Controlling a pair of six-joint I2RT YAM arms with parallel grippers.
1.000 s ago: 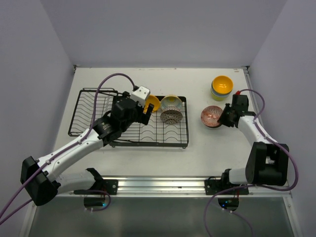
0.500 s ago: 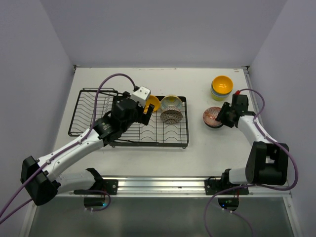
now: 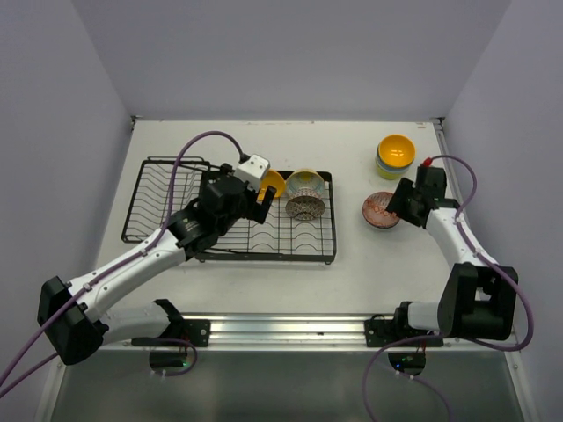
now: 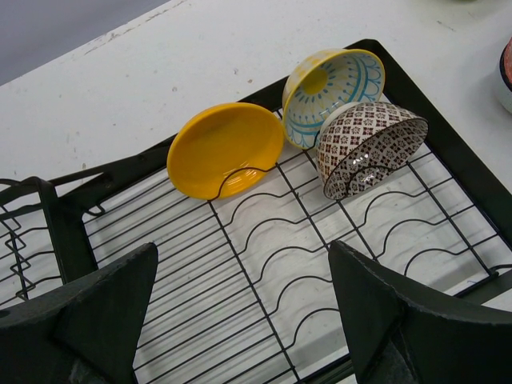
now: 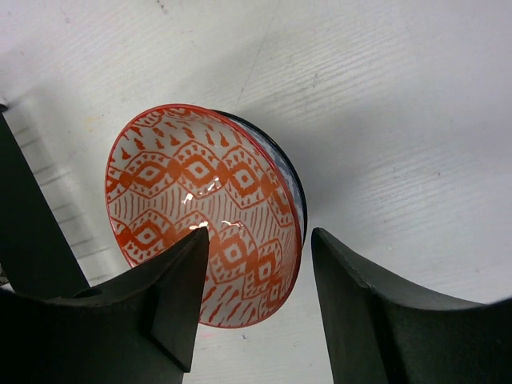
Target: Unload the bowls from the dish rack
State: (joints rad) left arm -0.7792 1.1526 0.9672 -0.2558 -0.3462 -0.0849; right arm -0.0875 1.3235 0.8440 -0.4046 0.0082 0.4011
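In the slotted section of the black wire dish rack (image 3: 299, 242), three bowls lean on edge. They are an orange-yellow bowl (image 4: 226, 148), a yellow bowl with a light blue pattern (image 4: 332, 92) and, close against its near side, a brown-and-white patterned bowl (image 4: 370, 144). The left claw (image 4: 242, 246) hovers above the rack's wires near them, its jaws spread wide and holding nothing. To the right, well apart from the rack, a red-patterned bowl (image 5: 204, 204) sits nested in a dark bowl (image 5: 290, 170) on the white bench (image 5: 400, 96). The right claw (image 5: 262, 234) straddles this bowl's rim with its fingers parted, and a gap shows at the outer finger, so it grips nothing. Farther back stands a stack of bowls (image 3: 395, 156), yellow on top.
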